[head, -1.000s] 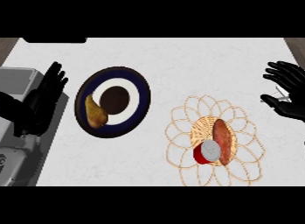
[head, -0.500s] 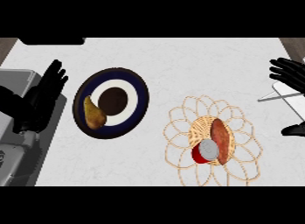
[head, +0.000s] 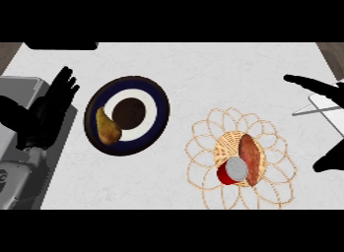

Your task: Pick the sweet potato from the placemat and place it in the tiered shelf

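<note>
Wicker placemat [head: 203,147], sweet potato [head: 252,158], unlabelled can [head: 232,171]

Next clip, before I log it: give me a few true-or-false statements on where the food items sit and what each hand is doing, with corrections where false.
1. The sweet potato lies on the woven placemat. True.
2. A red can sits beside the sweet potato on the placemat. True.
3. The right hand is curled round the sweet potato. False: it is open, off to the right, touching nothing.
4. The pear lies on the placemat. False: it rests on the dark blue plate.
5. The left hand is open, left of the plate. True.
</note>
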